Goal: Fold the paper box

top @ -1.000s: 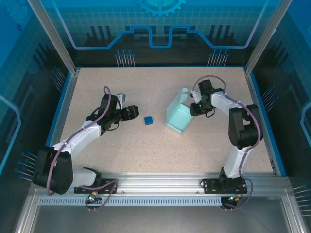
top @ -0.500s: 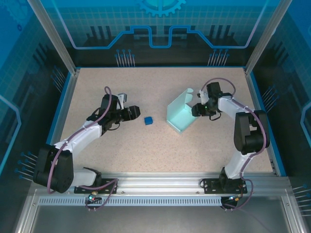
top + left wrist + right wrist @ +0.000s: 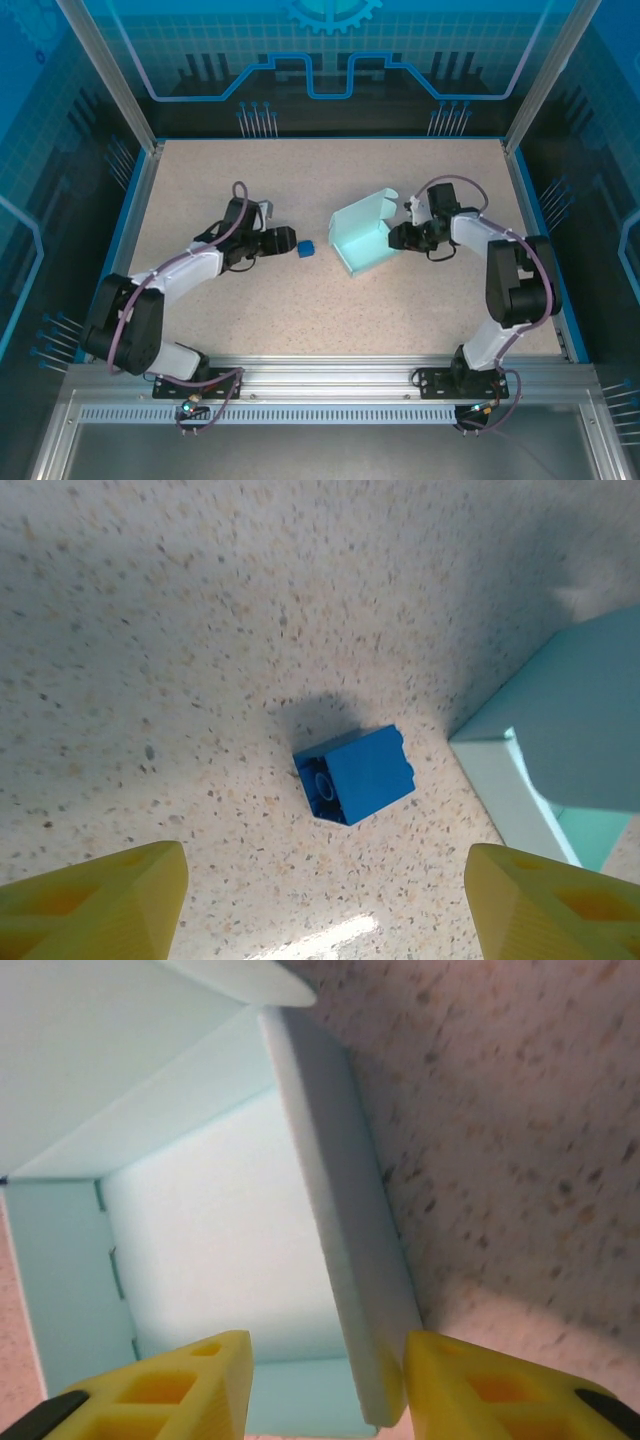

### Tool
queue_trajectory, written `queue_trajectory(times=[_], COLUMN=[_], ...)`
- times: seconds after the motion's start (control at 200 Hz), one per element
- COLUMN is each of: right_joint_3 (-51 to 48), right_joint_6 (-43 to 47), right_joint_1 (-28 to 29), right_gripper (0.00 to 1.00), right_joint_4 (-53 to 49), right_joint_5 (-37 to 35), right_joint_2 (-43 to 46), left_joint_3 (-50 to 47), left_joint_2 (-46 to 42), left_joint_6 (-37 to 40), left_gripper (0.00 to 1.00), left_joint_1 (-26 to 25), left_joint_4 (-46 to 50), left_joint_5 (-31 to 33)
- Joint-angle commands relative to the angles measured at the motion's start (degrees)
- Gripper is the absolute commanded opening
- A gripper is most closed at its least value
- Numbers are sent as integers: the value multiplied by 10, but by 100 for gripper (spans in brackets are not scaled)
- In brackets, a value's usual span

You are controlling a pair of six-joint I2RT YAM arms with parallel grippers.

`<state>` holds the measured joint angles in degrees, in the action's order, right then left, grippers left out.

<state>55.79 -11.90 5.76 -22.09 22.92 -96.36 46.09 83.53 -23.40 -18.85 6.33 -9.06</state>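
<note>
While the left fingers point(image 3: 100, 900) gape empty, the right fingers point(image 3: 170, 1385) loosely straddle a wall of the pale cyan paper box point(image 3: 362, 243), not clamped.

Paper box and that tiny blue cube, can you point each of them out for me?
paper box point(image 3: 362, 245): top external view, on its pale inner floor.
blue cube point(image 3: 362, 770): left wrist view, on its broad face.

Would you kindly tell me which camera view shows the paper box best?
The top external view: the whole paper box shows there, open, flap raised. The right wrist view shows its inside and one wall close up, between the fingers of the right gripper. The left wrist view catches one corner.
</note>
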Motion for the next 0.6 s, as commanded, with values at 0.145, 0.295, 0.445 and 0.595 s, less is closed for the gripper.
queue_trajectory(times=[0.145, 0.295, 0.445, 0.595], right_joint_3=[-61, -62, -57, -57], right_joint_6=[-36, -28, -25, -25], right_joint_1=[12, 4, 3, 3], right_gripper=[49, 49, 49, 49], right_joint_4=[26, 9, 7, 13], right_joint_5=[-7, -17, -17, -11], right_joint_2=[101, 132, 139, 131], left_joint_3=[73, 81, 79, 111], left_joint_2=[73, 98, 114, 155], left_joint_6=[82, 115, 134, 164], left_gripper=[80, 81, 81, 81], left_joint_1=[-46, -50, -51, -56], left_joint_4=[57, 83, 94, 119], left_joint_5=[31, 38, 49, 46])
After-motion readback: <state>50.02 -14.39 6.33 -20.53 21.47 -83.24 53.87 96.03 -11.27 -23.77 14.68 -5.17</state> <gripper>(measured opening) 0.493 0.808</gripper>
